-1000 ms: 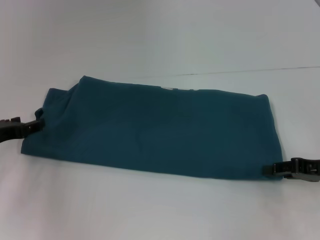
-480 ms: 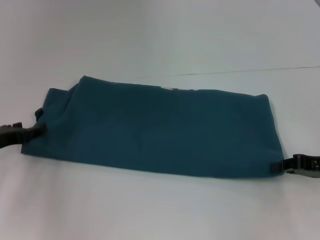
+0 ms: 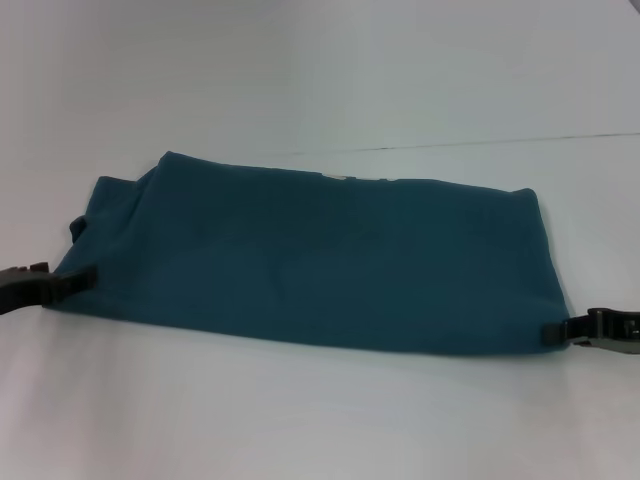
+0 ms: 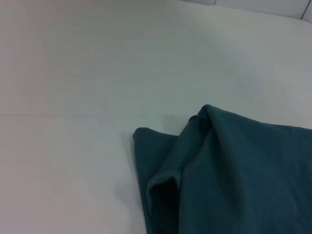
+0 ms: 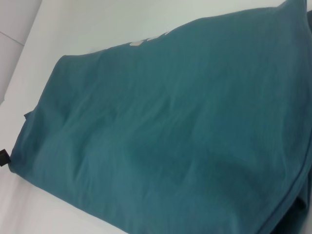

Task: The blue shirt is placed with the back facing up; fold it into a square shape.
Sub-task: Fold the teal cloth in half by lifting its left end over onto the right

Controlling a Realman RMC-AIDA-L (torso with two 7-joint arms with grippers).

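The dark teal-blue cotton shirt [image 3: 310,260] lies mid-table as a long left-to-right band on the white tabletop [image 3: 320,80], already folded lengthwise; a sliver of white lettering peeks at its far edge; I judge it light, soft and floppy, best taken by its near corners. My left pincer [image 3: 62,282] meets its near-left corner, my right pincer [image 3: 570,332] its near-right corner; the left is still open, the right most likely pinches cloth.

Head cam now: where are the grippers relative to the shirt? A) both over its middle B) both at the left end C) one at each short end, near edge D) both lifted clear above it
C: the left gripper and right gripper sit at opposite ends of the blue shirt, at table level.
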